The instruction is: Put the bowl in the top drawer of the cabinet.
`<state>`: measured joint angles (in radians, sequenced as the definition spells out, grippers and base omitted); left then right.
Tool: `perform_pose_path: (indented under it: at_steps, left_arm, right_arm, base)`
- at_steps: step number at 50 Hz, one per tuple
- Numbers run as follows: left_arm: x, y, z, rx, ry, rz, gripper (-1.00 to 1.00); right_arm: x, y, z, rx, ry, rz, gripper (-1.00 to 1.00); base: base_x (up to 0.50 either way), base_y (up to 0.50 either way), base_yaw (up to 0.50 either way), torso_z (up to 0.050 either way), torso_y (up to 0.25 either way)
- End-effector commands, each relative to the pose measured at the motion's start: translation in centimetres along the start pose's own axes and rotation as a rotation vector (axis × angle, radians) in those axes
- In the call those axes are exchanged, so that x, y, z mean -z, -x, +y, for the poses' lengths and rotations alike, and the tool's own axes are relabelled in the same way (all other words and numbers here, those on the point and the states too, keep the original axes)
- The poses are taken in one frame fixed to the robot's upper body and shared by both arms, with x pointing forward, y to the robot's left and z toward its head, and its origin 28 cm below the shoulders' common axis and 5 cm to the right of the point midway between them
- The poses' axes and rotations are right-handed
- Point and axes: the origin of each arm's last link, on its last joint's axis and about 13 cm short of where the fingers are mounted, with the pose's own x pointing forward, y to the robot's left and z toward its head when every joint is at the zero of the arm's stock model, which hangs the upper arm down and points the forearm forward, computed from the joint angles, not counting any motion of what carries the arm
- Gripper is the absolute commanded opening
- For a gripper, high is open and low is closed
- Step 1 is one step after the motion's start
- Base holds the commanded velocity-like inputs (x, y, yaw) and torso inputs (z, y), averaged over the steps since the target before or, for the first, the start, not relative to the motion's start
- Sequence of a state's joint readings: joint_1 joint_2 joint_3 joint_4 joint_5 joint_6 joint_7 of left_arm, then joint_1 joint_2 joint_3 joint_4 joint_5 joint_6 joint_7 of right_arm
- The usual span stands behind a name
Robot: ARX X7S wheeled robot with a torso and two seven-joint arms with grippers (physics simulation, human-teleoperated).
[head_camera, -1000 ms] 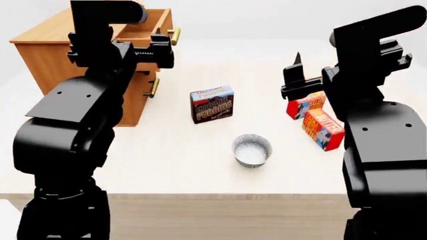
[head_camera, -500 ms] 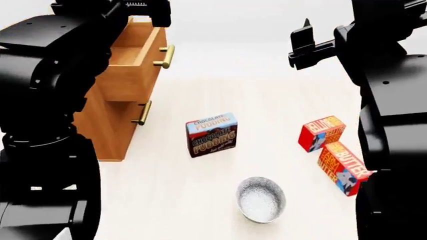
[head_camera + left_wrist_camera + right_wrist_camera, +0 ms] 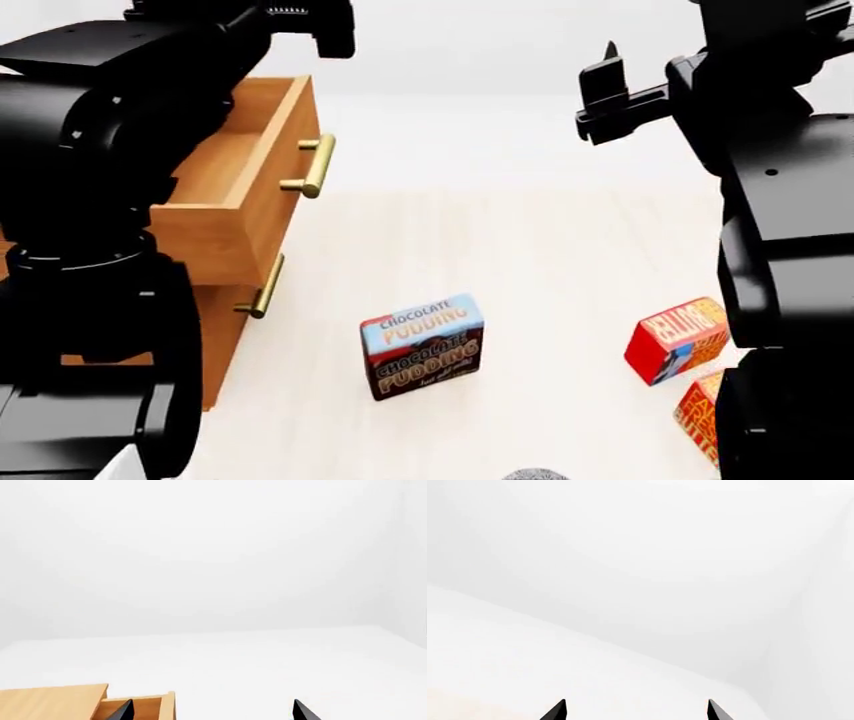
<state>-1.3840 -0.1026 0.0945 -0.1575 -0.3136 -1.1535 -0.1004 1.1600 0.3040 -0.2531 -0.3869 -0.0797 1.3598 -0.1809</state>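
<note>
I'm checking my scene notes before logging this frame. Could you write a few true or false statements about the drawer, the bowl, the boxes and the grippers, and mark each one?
1. The top drawer stands pulled open. True.
2. The bowl sits inside that drawer. False: only its rim shows, on the table at the head view's bottom edge.
3. The left gripper holds the bowl. False: its tips stand apart, empty.
4. The pudding box stands upright on the table. True.
5. The right gripper is open. True.
</note>
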Motion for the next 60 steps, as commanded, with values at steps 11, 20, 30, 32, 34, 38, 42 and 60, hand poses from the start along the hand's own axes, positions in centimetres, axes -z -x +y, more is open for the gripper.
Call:
perform_pose_path:
  at_steps: [11, 20, 30, 32, 34, 38, 42, 60]
  left_arm:
    - [0.0, -3.2, -0.4, -0.085, 0.038, 0.203, 1.0]
    - [0.9, -4.9, 0.0, -0.136, 0.054, 0.364, 1.0]
    - [2.2, -5.2, 0.0, -0.112, 0.058, 0.414, 1.0]
    - [2.6, -5.3, 0.1, -0.111, 0.062, 0.426, 1.0]
    - [3.0, -5.4, 0.1, -0.105, 0.067, 0.436, 1.0]
    - [3.5, -5.7, 0.3, -0.106, 0.077, 0.449, 1.0]
    - [3.7, -5.8, 0.5, -0.11, 0.087, 0.456, 1.0]
    - [6.4, -6.1, 0.5, -0.137, 0.1, 0.517, 1.0]
  right_arm:
    - [1.2, 0.5, 0.8, -0.034, 0.013, -0.005, 1.0]
    - [2.3, 0.4, 1.0, -0.026, 0.024, 0.013, 1.0]
    - [3.1, 0.0, 0.7, -0.017, 0.023, 0.037, 1.0]
    - [3.3, -0.1, 0.7, -0.016, 0.019, 0.041, 1.0]
    - [3.5, -0.1, 0.7, -0.016, 0.016, 0.045, 1.0]
    - [3.6, -0.1, 0.7, -0.017, 0.011, 0.046, 1.0]
    - [3.6, -0.3, 0.7, -0.016, 0.009, 0.047, 1.0]
    - [4.9, -0.7, 0.9, -0.022, 0.014, 0.08, 1.0]
  base:
    - [0.5, 0.0, 0.0, 0.0, 0.0]
    - [0.05, 0.0, 0.0, 0.0, 0.0]
    - [0.0, 0.0, 0.0, 0.0, 0.0]
    - [0.0, 0.0, 0.0, 0.0, 0.0]
    - [0.0, 0.0, 0.0, 0.0, 0.0]
    - [0.0, 0.0, 0.0, 0.0, 0.0]
    - [0.0, 0.0, 0.0, 0.0, 0.0]
    - [0.0, 0.0, 0.0, 0.0, 0.0]
